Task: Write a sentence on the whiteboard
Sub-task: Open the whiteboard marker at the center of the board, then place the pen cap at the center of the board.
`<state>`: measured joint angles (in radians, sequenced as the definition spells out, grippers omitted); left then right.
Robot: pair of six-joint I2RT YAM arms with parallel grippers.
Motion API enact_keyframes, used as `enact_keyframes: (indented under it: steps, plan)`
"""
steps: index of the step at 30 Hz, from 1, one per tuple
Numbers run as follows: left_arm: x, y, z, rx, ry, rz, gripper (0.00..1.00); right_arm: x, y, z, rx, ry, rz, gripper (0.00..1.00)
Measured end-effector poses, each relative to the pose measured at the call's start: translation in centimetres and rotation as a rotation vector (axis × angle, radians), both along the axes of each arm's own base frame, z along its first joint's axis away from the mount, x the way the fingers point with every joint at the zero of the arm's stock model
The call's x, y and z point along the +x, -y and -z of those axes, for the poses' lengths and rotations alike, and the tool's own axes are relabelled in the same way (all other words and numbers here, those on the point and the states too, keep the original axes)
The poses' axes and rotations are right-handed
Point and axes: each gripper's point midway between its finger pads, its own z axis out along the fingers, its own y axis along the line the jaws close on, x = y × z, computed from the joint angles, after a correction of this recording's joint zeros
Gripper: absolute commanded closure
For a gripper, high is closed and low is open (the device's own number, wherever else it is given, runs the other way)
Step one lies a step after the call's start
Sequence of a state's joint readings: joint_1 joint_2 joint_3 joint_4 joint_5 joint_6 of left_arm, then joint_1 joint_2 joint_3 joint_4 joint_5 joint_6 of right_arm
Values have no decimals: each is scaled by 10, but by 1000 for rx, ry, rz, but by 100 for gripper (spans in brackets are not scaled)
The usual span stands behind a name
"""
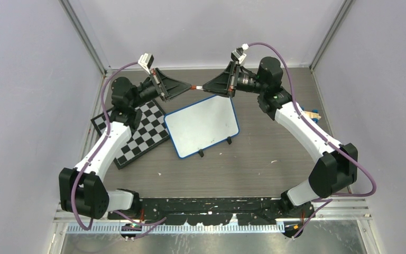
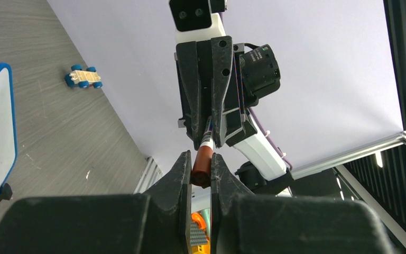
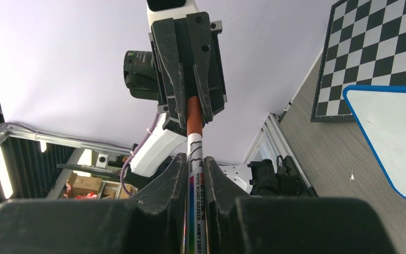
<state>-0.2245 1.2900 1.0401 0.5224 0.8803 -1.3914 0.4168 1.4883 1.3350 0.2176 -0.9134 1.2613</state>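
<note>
The left gripper [image 1: 189, 88] is up in the air over the far middle of the worktop [image 1: 264, 159]. It points to the right, and its fingers are pinched tight on the red-brown end of a marker [image 1: 196, 88]. The right gripper [image 1: 205, 88] comes in nose to nose from the other side, its jaws closed on the marker's white printed barrel. The pen therefore runs level between the two, held at both ends, with only a short stretch showing between the fingertips. The left wrist camera shows the red-brown end [image 2: 203, 164] clamped between that gripper's own fingers, with the right gripper [image 2: 211, 140] directly opposite. The right wrist camera shows the barrel [image 3: 195, 159] passing between its fingers into the left gripper [image 3: 193, 119].

The whiteboard [image 1: 201, 127] lies below the marker and on the near side of it, around the middle of the worktop and well clear of both grippers. Its blue frame is turned a little askew, two black feet sit on its near edge, and its face shows plain white.

Its left edge meets a corner of a chessboard [image 1: 142, 132] lying towards the worktop's left edge, partly under the left arm. I can't tell whether the two overlap. A small toy car [image 1: 311, 114] with blue wheels sits near the right edge, half hidden by the right arm.
</note>
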Motion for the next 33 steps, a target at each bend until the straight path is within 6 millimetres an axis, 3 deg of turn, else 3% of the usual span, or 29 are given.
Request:
enact_keyframes:
  steps: [17,22,25,30,33]
  plan:
    - [5,-3,12,-7,-52,7,100,3,8,11,-13,-25,-3,100]
    - [40,-44,23,-23,-93,-169,100,37,61,0,6,-7,130,100]
    - [43,-45,25,-9,-81,-179,100,47,93,-4,12,14,207,100]
    - [34,-19,35,183,35,-115,100,56,138,2,-20,39,299,100]
    - [3,28,51,425,220,1,100,69,179,20,-63,29,405,100]
